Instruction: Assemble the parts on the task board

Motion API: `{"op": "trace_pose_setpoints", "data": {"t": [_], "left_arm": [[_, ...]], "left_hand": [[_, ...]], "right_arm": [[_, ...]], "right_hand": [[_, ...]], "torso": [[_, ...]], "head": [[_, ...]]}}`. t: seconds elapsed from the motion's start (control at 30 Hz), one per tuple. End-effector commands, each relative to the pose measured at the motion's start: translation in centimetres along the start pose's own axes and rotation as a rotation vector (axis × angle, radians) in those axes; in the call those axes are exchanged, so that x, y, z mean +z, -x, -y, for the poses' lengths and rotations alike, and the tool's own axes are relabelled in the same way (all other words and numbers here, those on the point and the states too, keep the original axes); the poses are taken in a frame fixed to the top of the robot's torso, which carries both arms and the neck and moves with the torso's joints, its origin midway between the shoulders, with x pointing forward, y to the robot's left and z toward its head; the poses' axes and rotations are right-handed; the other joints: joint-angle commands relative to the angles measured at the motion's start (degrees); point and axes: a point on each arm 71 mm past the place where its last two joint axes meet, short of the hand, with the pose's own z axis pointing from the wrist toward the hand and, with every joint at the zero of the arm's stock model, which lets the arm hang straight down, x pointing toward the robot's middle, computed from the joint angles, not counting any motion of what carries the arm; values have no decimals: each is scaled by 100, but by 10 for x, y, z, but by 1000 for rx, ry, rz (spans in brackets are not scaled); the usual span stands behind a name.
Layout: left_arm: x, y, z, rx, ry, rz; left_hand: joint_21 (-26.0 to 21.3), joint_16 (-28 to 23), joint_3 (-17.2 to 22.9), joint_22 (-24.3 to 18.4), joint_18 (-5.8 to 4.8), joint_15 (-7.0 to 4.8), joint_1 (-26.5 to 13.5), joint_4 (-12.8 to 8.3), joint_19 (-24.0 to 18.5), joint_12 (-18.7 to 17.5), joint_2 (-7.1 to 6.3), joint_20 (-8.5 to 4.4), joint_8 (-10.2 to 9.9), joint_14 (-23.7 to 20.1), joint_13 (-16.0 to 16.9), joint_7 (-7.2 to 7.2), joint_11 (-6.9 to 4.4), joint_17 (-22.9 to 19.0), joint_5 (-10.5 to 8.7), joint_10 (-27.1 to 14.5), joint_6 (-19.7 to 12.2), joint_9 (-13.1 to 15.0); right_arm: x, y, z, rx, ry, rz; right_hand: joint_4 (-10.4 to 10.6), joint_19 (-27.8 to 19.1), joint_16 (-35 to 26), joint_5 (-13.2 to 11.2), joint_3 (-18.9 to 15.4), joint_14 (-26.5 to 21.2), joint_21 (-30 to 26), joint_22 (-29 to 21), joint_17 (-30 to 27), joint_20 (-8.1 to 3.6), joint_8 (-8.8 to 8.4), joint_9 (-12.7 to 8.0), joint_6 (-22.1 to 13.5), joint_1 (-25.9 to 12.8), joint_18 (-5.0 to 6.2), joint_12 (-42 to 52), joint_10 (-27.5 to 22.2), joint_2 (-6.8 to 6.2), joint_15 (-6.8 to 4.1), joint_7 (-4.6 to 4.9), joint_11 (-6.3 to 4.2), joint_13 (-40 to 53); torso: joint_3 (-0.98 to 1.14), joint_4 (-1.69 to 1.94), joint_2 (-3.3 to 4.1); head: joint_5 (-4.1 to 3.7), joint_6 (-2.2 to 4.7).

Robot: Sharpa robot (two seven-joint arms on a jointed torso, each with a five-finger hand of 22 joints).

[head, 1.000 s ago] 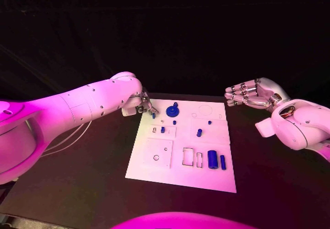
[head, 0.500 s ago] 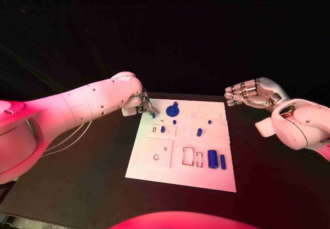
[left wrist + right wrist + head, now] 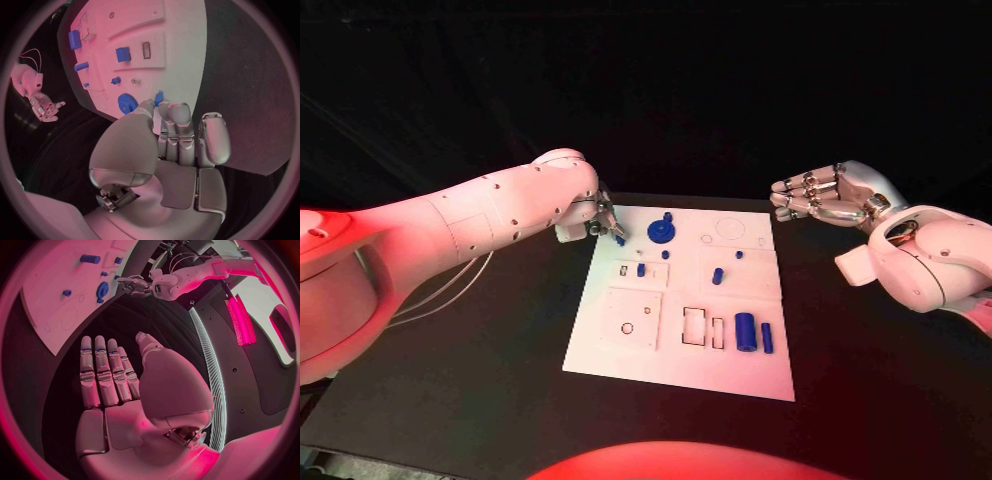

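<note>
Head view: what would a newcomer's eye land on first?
The white task board in the middle of the black table, dotted with small blue parts. The left hand sits at the board's far left corner, fingertips at a small blue piece. The right hand hangs off the far right corner, holding nothing.

Two smooth white arms, built of rounded shell segments dotted with small dark screws. The left arm [image 3: 473, 215] is thick and tapering, with thin cables looping beneath it. The right arm [image 3: 920, 260] ends in a bulbous wrist. Each carries a silver metal hand, the left hand [image 3: 169, 150] and right hand [image 3: 125, 390], with jointed segmented fingers and smooth palm plates.
</note>
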Motion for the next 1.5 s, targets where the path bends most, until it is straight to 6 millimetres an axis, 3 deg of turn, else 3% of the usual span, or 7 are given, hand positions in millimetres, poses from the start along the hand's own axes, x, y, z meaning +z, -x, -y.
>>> {"op": "trace_pose_setpoints", "data": {"t": [0.03, 0.17, 0.47, 0.53, 0.6, 0.93, 1.5], "left_arm": [[0, -2, 2, -7, -14, -21], [0, -4, 2, 6, -17, -35], [0, -3, -3, -27, -16, -21], [-1, -4, -4, -33, -20, -19], [-3, -4, -6, -42, -27, -13], [-22, -6, -13, -117, -86, 16], [-42, -36, -8, -26, -172, 76]], "left_hand": [[29, -18, 314, 0, 4, -7, 341, -144, 15, -80, 71, 5, 13, 9, -72, 19, 5, -3, 38, -63, -69, 1], [27, -23, 988, 7, 6, 61, 480, -284, 1, -206, -233, 44, 29, 3, -218, 106, 61, -9, 22, -93, -117, -21], [51, -14, 2041, 51, 2, 55, 216, -434, 11, -98, -523, 62, 158, 3, -163, 112, 68, 0, 10, 39, -69, 0], [52, -13, 2230, 56, 0, 42, 166, -497, 12, -99, -594, 60, 197, 2, -171, 96, 50, 1, -253, 51, -57, 17], [64, -10, 2463, 79, -6, 33, 61, -567, 24, -64, -711, 59, 237, 3, -140, 85, 39, 5, -337, 98, -42, 30], [112, 0, 3176, 167, -20, -2, -300, -819, 71, 66, -1030, 17, 327, 7, 2, 46, -3, 17, -332, 302, 94, 40], [189, 7, 3416, 314, -50, -28, -431, -920, 147, 144, -1157, -1, 339, 12, 104, 13, -26, 25, -331, 441, 198, 33]], "right_arm": [[0, -2, -1, 7, 3, -16], [0, -3, -1, 8, 3, -18], [0, -2, -1, 6, 3, -18], [0, -1, 0, 4, 3, -16], [0, 1, 1, 1, 1, -11], [-1, 3, 1, -2, 4, -3], [-4, 2, 0, 1, 8, -6]], "right_hand": [[-17, -40, 6, 37, 0, 7, -5, -7, -7, -1, 16, 8, 9, 1, 91, 20, -18, 65, -24, -23, -26, -6], [-17, -40, 6, 37, 0, 7, -5, -7, -7, -1, 16, 8, 9, 1, 91, 20, -18, 65, -24, -23, -26, -6], [-17, -40, 6, 37, 0, 7, -5, -7, -7, -1, 16, 8, 9, 1, 91, 20, -18, 65, -24, -23, -26, -6], [-17, -40, 6, 37, 0, 7, -5, -7, -7, -1, 16, 8, 9, 1, 91, 20, -18, 65, -24, -23, -26, -6], [-17, -40, 6, 37, 0, 7, -5, -7, -7, -1, 16, 8, 9, 1, 91, 20, -18, 65, -24, -23, -26, -6], [-18, -40, 5, 49, 3, 8, -4, -14, -11, -1, 16, 9, 10, 3, 91, 29, -22, 76, -24, -20, -25, -7], [-21, -40, 5, 52, 3, 8, -4, -17, -12, -1, 15, 9, 10, 6, 91, 32, -24, 75, -24, -20, -25, -7]], "torso": [[4, 4, -2], [1, 5, -4], [5, 4, -11], [3, 8, -5], [0, 16, -7], [18, 23, -25], [14, 17, -18]], "head": [[4, -23], [19, -42], [53, -48], [54, -52], [54, -49], [108, -55], [139, -49]]}}
